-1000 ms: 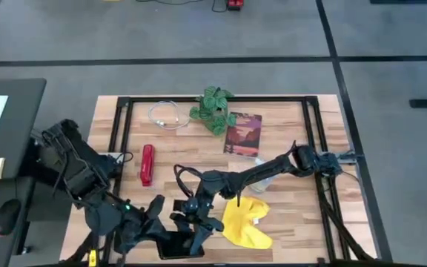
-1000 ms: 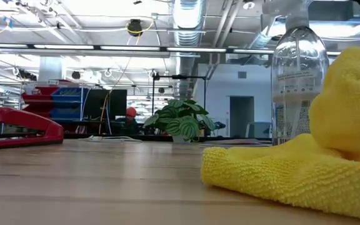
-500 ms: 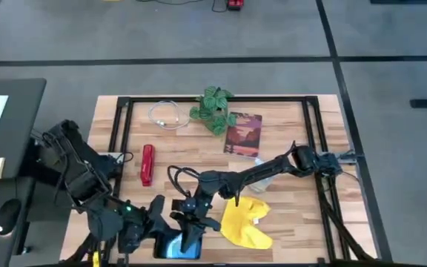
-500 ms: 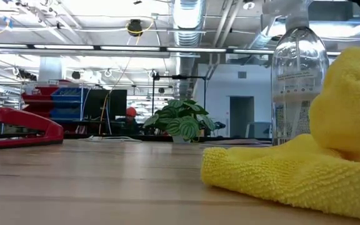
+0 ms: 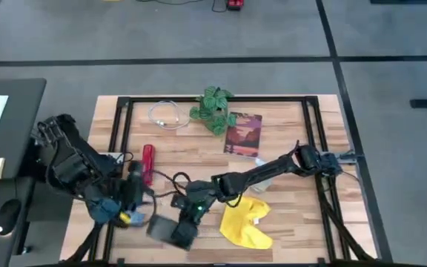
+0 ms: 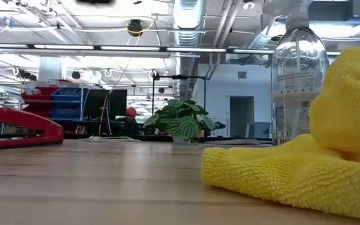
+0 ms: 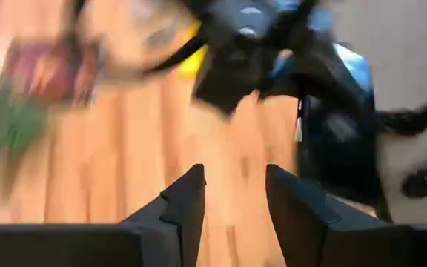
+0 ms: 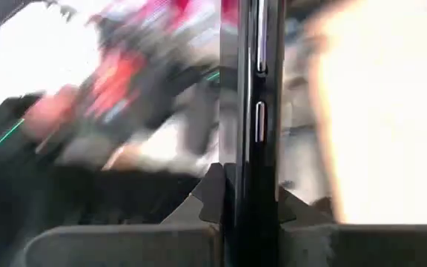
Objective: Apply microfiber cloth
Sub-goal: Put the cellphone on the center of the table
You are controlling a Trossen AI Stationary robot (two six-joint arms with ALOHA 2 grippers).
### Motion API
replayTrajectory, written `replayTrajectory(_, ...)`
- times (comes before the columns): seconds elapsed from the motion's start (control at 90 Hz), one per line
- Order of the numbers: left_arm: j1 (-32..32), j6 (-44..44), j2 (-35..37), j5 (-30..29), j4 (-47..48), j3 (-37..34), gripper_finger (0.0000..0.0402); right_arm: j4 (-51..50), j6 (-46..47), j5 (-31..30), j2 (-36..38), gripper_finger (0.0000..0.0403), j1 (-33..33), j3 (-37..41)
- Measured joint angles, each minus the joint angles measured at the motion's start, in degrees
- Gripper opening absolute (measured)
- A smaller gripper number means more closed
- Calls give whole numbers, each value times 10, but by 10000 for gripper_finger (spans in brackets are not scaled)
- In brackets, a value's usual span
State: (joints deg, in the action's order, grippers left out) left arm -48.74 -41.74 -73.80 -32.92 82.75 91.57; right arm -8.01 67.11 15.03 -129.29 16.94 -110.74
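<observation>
High view shows the right gripper (image 5: 182, 232) with jaws clamped on the black smartphone (image 8: 252, 111) near the tabletop's (image 5: 288, 159) front edge; the microfiber cloth (image 5: 245, 221) lies just beside it, untouched. The left gripper (image 5: 134, 199), jaws narrowly parted and empty, should fetch it next. Behind the wooden tabletop stretches a workshop.

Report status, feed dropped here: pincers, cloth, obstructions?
Right pincer shut on smartphone. Left pincer open, empty. Microfiber cloth untouched beside spray bottle.
</observation>
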Motion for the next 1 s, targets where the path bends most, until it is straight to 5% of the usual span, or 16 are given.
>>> replayTrajectory(0.133, -44, -132, 13, -78, 53, 0, 113, -97, 119, -180, -2, 9, -3, 0)
replayTrajectory(0.267, -81, -175, 17, -147, 53, 0, 113, -183, 198, -269, -3, 9, -17, 4)
replayTrajectory(0.578, -94, -225, 15, -164, 48, 0, 113, -122, 235, -246, -4, 41, -84, 117)
replayTrajectory(0.733, -102, -321, 15, -184, 48, 0, 113, -80, 241, -295, -4, 58, -104, 133)
replayTrajectory(0.878, -122, -361, 15, -212, 48, 0, 113, -82, 202, -283, -4, 118, -116, 137)
replayTrajectory(1.0, -132, -375, 15, -227, 48, 0, 113, -76, 130, -203, -4, 194, -119, 137)
